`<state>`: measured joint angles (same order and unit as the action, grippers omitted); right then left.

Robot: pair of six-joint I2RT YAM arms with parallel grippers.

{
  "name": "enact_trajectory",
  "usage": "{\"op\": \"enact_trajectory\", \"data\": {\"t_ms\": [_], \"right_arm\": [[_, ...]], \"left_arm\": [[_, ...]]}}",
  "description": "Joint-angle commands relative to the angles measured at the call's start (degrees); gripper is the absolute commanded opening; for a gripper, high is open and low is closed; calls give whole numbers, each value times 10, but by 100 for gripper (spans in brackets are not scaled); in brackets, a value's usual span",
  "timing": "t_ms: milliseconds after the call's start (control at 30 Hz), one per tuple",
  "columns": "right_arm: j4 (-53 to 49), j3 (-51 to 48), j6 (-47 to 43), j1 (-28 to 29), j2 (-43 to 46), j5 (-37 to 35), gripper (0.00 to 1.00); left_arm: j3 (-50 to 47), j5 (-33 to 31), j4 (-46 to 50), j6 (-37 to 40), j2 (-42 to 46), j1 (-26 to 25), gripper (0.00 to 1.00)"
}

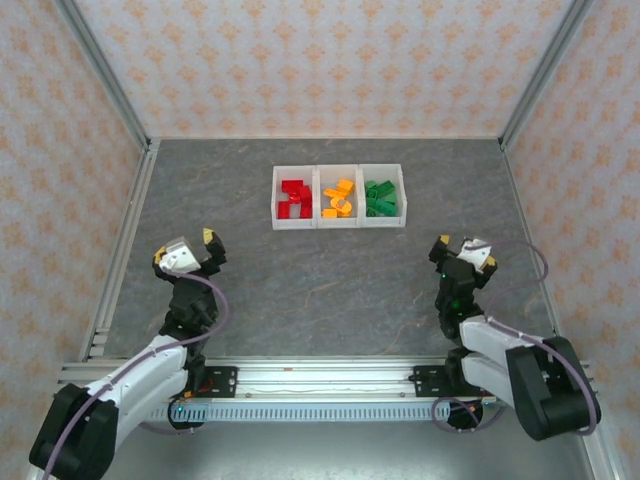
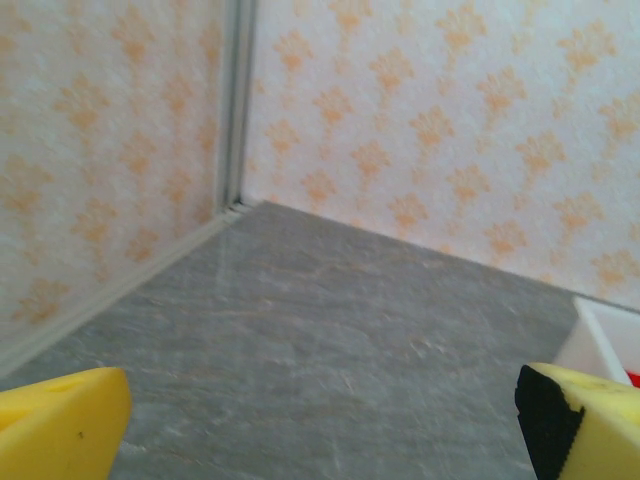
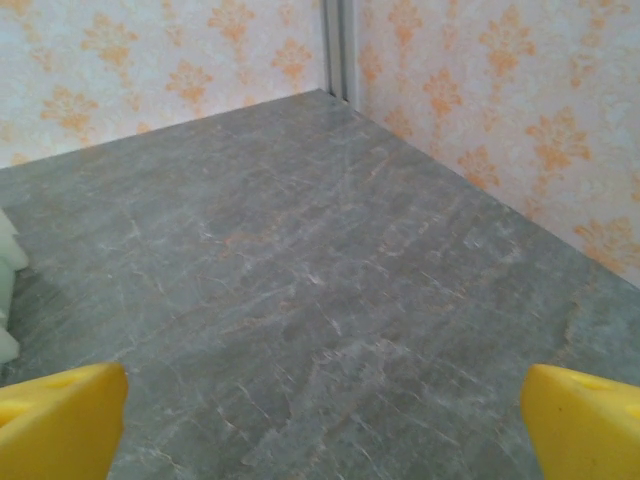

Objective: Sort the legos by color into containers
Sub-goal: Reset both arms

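From above, the left gripper (image 1: pixel 185 248) and the right gripper (image 1: pixel 465 251) both hover well over the table (image 1: pixel 300 290), jaws spread wide and holding nothing. The row of bins (image 1: pixel 340 224) sits well ahead of both, between their two lines of reach. It holds the red bricks (image 1: pixel 294 197) in the left bin, the orange bricks (image 1: pixel 339 198) in the middle one and the green bricks (image 1: pixel 380 197) in the right one.

On the left wrist camera, the yellow pads (image 2: pixel 60 425) stand far apart with bare table between them. A white bin corner shows ahead, just beyond the right pad.

On the right wrist camera, the pads (image 3: pixel 585 420) are equally wide apart and empty, with a bin edge ahead and to the left.

Every brick I can see is already in a bin with its own colour, so the sorting looks finished. The next move probably calls only for a check for strays.
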<state>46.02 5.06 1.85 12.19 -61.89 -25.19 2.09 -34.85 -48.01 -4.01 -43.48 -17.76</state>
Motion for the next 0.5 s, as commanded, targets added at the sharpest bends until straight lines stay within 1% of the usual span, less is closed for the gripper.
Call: {"op": "enact_trajectory", "data": {"t_ms": [0, 67, 167, 200, 267, 333, 367, 400, 433, 467], "right_arm": [[132, 5, -42, -6, -30, 45, 100], [162, 11, -61, -11, -55, 77, 100], [209, 22, -93, -12, -106, 123, 100], [220, 29, -105, -12, -122, 140, 100], [224, 44, -121, -12, -150, 161, 100], [279, 39, -107, -24, -195, 170, 100], [324, 31, -89, -32, -217, 139, 100], [328, 26, -61, -53, -224, 151, 100], [342, 24, -48, -73, -237, 187, 100], [378, 22, -43, -82, -260, 192, 100]], "left_arm": [[-20, 44, -40, 28, -3, 50, 100], [-38, 84, -66, 20, -21, 81, 99], [-74, 146, -188, -1, -83, 124, 100], [-75, 171, -211, 3, -102, 129, 100], [-56, 201, -232, 17, -149, 139, 100], [-39, 225, -273, 39, -211, 142, 100], [-34, 237, -302, 50, -242, 145, 100], [-28, 247, -345, 57, -276, 147, 100], [-21, 262, -374, 54, -304, 152, 100], [-12, 285, -376, 38, -329, 159, 100]]}}
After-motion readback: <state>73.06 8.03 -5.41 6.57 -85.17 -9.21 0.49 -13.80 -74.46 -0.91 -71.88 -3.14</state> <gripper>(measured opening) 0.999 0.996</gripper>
